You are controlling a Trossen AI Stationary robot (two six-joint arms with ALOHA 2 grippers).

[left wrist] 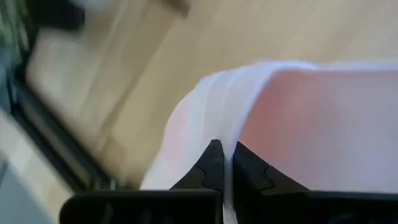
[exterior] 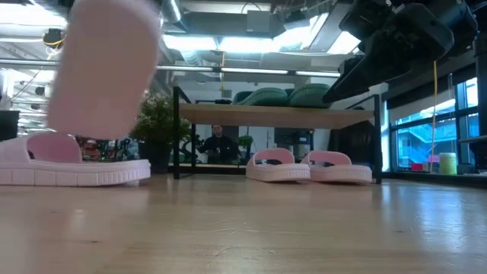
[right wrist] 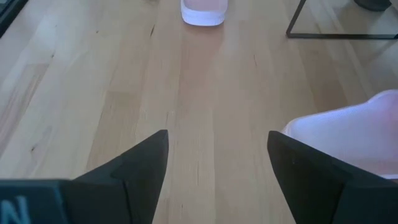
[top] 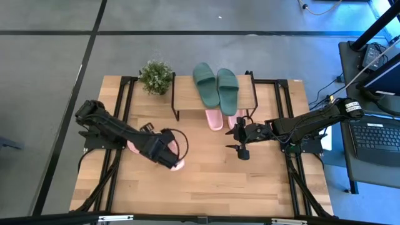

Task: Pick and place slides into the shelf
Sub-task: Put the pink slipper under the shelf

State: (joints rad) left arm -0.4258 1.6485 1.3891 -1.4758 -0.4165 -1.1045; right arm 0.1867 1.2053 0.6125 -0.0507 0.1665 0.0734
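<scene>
My left gripper (top: 170,156) is shut on a light pink slide (exterior: 103,68), lifted above the table's left-middle. A second pink slide (exterior: 72,164) rests sole-down on the table below it. Two more pink slides (top: 214,119) (exterior: 335,166) stand on the table under the shelf (top: 187,94), and two dark green slides (top: 215,86) lie on its top board. My right gripper (top: 240,136) is open, just in front of the shelf's right half. In the right wrist view it (right wrist: 217,155) hovers over bare wood, with a pink slide (right wrist: 348,134) beside one finger. My left gripper pinches a thin pale edge of the pink slide (left wrist: 229,134) between its two fingertips (left wrist: 211,165). The slide is lifted clear of the table and hangs on end below the gripper (exterior: 103,68). Which part of the slide that edge belongs to cannot be told.
A small potted plant (top: 156,76) stands at the shelf's left end. Black metal frames (top: 119,112) run along both sides of the table. Bare wood lies across the near half of the table (top: 212,187). A laptop (top: 375,134) sits off the table to the right.
</scene>
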